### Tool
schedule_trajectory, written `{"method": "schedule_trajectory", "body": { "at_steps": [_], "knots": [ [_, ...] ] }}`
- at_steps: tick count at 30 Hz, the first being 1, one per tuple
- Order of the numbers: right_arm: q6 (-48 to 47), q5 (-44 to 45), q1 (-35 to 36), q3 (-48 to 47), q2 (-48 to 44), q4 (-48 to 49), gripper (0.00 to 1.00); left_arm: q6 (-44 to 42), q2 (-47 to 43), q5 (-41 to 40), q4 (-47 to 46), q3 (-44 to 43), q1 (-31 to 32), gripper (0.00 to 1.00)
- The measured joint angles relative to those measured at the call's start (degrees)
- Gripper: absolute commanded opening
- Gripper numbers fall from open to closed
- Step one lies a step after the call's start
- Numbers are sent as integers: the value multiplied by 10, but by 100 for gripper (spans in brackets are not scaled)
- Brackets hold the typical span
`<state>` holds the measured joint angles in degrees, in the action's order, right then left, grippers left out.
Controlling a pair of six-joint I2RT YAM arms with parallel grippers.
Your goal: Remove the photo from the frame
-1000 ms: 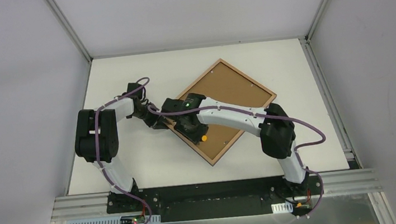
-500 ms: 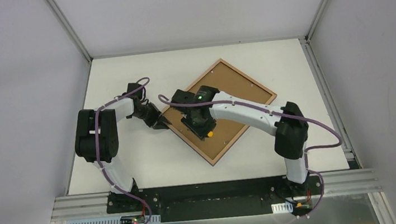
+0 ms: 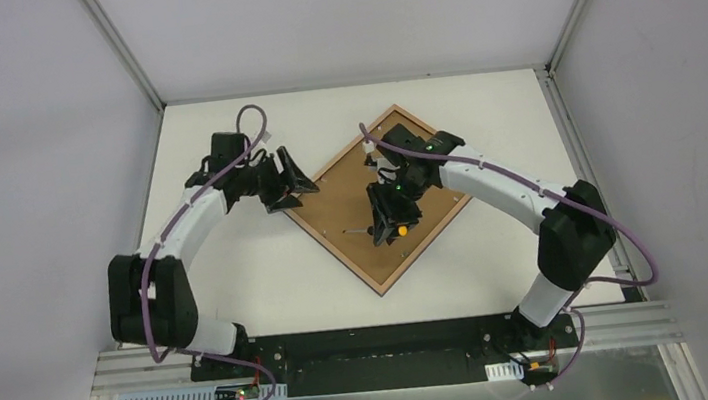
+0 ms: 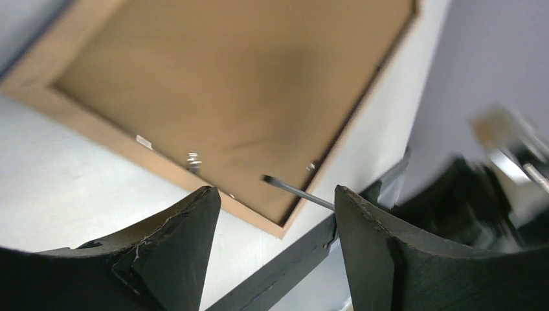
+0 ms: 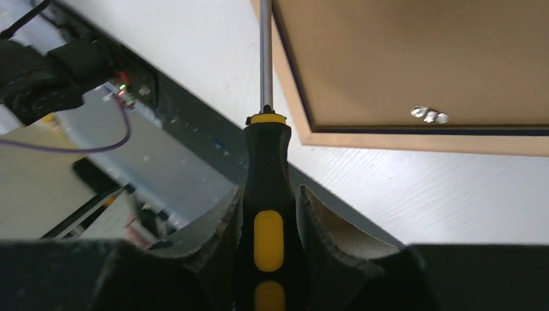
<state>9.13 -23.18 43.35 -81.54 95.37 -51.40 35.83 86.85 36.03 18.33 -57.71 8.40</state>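
A white rectangular table (image 3: 238, 274) fills the floor of the walled cell, and on it, a little right of centre, lies the thin rectangular picture frame (image 3: 333, 251), face down and turned so that its corners point like a diamond. Its back edge is light wood-coloured, and the right wrist view shows a dark-blue line along its inner side. A flat brown backing board (image 3: 330, 198) sits inside the frame and covers whatever is under it. The white-and-black left arm reaches in from the left, and the left gripper (image 3: 296, 186) is just beside the frame's upper-left edge, its two black fingers spread wide with nothing between them; the left wrist view shows the board through that gap. The right arm curves in from the right over the board, and the right gripper (image 3: 387, 218) is clamped on a screwdriver with a black-and-yellow handle and a thin steel shaft (image 5: 262, 149). In the top view the shaft points left, toward the frame's lower-left edge, with its tip over the board; whether the tip touches the board cannot be told. Small silver metal tabs (image 5: 430, 115) sit on the board just inside the frame's edge.
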Motion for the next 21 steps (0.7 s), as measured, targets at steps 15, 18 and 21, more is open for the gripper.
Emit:
{"method": "schedule_trajectory", "body": {
  "at_steps": [15,18,21],
  "knots": [
    [70,-337,-36,141,-54,145,0,-114,-139,178,-92,51,200,66],
    [75,-370,-36,151,-57,155,0,-113,-139,223,-102,52,200,65],
    [86,-400,-36,159,-59,172,0,-112,-139,268,-109,58,200,65]
  ]
}}
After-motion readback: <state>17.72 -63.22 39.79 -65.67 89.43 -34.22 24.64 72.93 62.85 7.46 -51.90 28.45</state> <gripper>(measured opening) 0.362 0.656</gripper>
